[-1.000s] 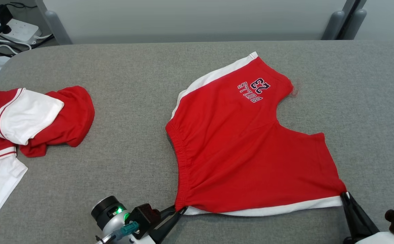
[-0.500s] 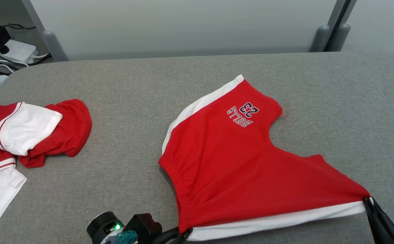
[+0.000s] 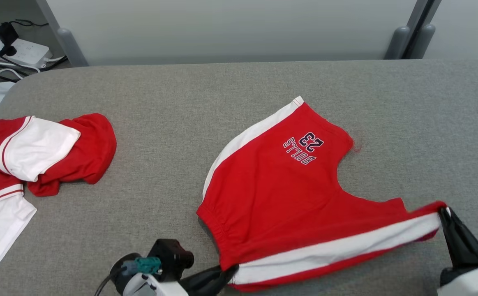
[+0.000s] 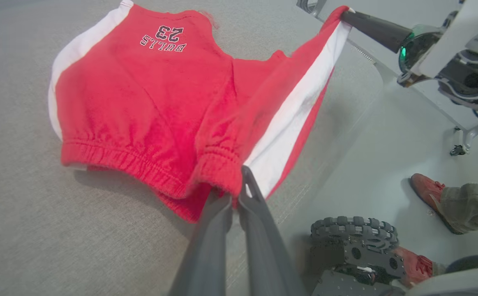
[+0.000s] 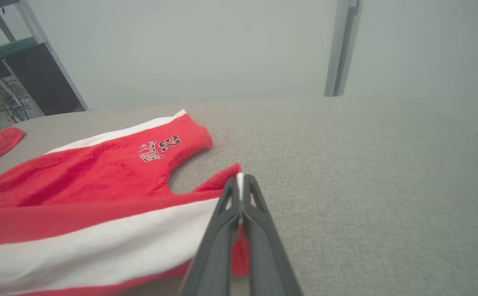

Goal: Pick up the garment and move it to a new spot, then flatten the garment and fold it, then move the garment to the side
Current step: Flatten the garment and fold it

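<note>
**The red shorts (image 3: 280, 193) held up by two near corners**

The shorts, with white side stripes and "BULLS 23" printed on one leg, lie on the grey padded table (image 3: 160, 94), a little to the right of its middle. Their far part rests flat on the surface. The near side is lifted and turned over, so a white stripe runs from one gripper to the other.

The left gripper (image 3: 228, 271) is clenched on the corner of the elastic waistband at the near left. The right gripper (image 3: 442, 211) is pinched on the corner of the leg hem at the near right, with white fabric between its tips. The cloth between them is stretched almost straight.

At the left edge of the table, well apart, lies a pile of other red and white clothes (image 3: 37, 152). Beyond the far left corner, a white power strip (image 3: 21, 49) with cables sits on the floor. In the left wrist view, a person's foot (image 4: 426, 191) in a red shoe stands on the floor beside the table.
</note>
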### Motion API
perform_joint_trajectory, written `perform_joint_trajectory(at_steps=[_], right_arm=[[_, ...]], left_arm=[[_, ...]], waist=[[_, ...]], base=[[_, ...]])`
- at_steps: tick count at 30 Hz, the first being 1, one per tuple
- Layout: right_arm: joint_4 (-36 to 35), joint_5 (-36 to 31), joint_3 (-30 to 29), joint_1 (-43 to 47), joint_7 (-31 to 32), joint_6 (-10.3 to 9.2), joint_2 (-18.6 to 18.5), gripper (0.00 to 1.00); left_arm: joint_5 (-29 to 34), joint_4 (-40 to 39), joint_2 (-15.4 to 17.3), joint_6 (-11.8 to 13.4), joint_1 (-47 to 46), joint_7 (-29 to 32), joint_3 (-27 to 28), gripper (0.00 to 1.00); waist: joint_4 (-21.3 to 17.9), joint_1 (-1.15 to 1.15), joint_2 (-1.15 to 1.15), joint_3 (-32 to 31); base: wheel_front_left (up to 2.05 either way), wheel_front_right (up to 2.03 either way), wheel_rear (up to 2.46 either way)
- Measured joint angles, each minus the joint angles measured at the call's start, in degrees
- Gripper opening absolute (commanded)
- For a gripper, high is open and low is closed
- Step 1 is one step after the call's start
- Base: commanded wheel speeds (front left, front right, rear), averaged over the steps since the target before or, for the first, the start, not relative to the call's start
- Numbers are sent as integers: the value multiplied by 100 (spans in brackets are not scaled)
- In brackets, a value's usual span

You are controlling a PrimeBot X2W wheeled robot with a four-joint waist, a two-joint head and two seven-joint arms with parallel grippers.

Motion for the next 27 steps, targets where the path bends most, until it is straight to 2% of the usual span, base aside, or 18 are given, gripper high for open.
perform_joint_trajectory(at_steps=[9,19,27], right_arm=[[1299,-242,378,-2103,244,0,142,0],[3111,-108,1411,-4266,169,0,-52,0],[4289,245,2340,-5573,-232,0,-108,0]], left_arm=[[-403,1339,-630,-274,-829,-355,280,0],[-397,2620,-1034,-523,-2084,-936,324,0],[-312,3215,-1229,-543,-2714,-1278,105,0]], waist=[[210,0,0,305],[564,0,0,874],[847,0,0,1287]], base=[[0,0,0],[0,0,0],[0,0,0]])
